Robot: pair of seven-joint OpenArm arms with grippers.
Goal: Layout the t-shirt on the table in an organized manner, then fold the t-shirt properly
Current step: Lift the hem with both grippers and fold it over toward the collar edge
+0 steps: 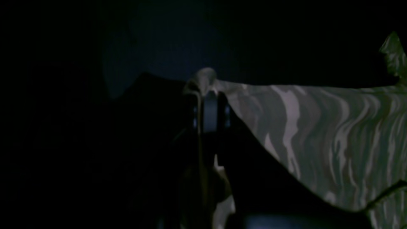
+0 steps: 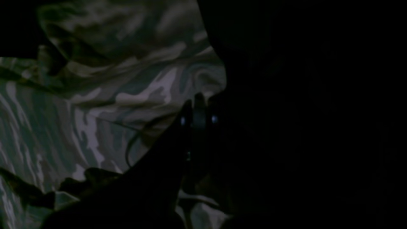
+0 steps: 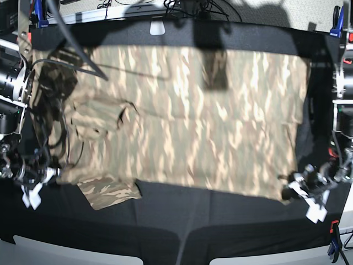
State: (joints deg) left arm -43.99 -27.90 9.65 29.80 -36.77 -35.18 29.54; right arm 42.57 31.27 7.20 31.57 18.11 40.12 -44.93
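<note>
The camouflage t-shirt (image 3: 187,121) lies spread wide across the black table (image 3: 209,218), with one short sleeve (image 3: 107,190) sticking out at the near left. At the shirt's near right corner my left gripper (image 3: 289,193) is shut on the fabric. The left wrist view shows its fingers (image 1: 210,93) pinching a bunched corner of the t-shirt (image 1: 334,133). My right gripper (image 3: 54,174) is at the near left edge. In the right wrist view it (image 2: 198,98) is shut on a fold of the t-shirt (image 2: 95,95). Both wrist views are very dark.
Blue clamps (image 3: 336,22) (image 3: 37,16) hold the cloth at the back corners, and another clamp (image 3: 332,245) stands at the front right. A small white tag (image 3: 157,27) lies at the back edge. Cables hang over the table's left side (image 3: 41,110).
</note>
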